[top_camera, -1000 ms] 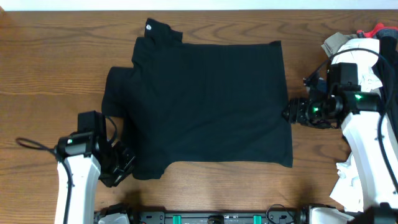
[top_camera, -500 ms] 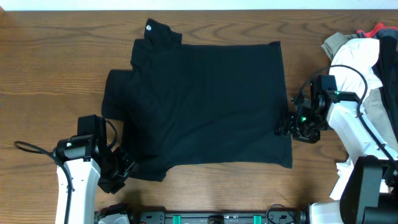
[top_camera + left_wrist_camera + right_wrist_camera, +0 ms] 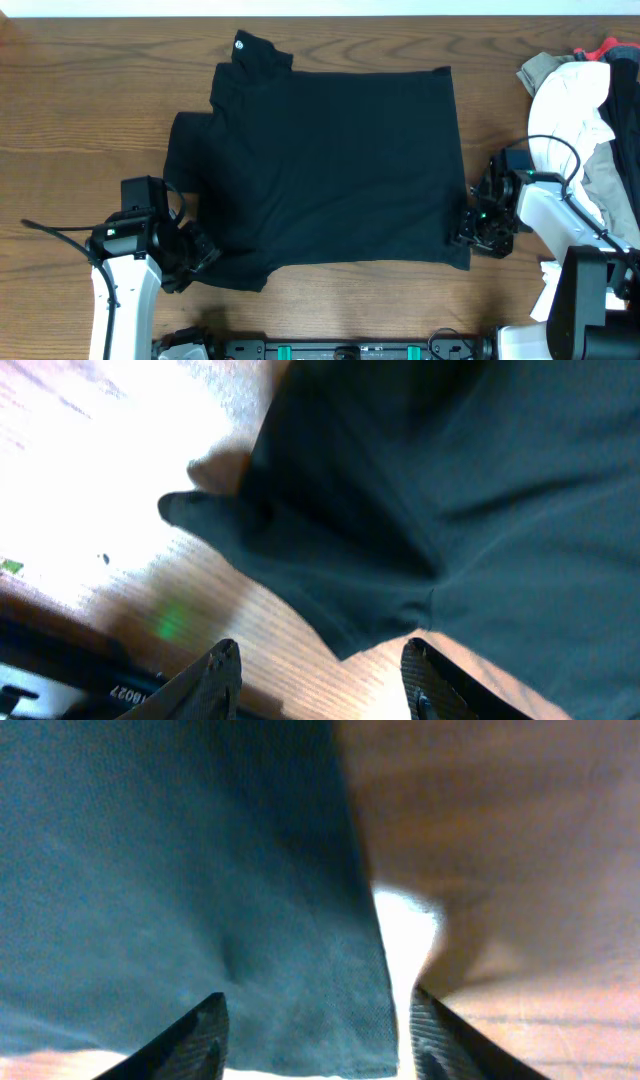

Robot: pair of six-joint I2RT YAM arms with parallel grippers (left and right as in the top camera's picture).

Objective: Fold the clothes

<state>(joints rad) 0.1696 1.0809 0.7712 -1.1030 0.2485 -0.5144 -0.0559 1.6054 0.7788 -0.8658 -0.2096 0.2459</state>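
Observation:
The clothes are a black short-sleeved shirt (image 3: 320, 170) lying flat across the middle of the wooden table, one sleeve with a small white logo (image 3: 240, 42) at the far left. My left gripper (image 3: 197, 258) sits at the shirt's near left corner. In the left wrist view the left gripper (image 3: 322, 682) is open over bare wood, with a point of black fabric (image 3: 350, 630) just ahead of it. My right gripper (image 3: 463, 232) is at the near right corner. The right gripper (image 3: 315, 1045) is open, and the shirt's corner (image 3: 300, 970) lies flat between its fingers.
A heap of white, grey-beige and red garments (image 3: 572, 90) lies at the far right, behind the right arm. More white cloth (image 3: 555, 300) sits at the near right. A black cable (image 3: 50, 232) trails from the left arm. The arms' base rail (image 3: 350, 350) runs along the front edge.
My left gripper has opened and let go of the shirt's near left corner. My right gripper has come down to the near right corner.

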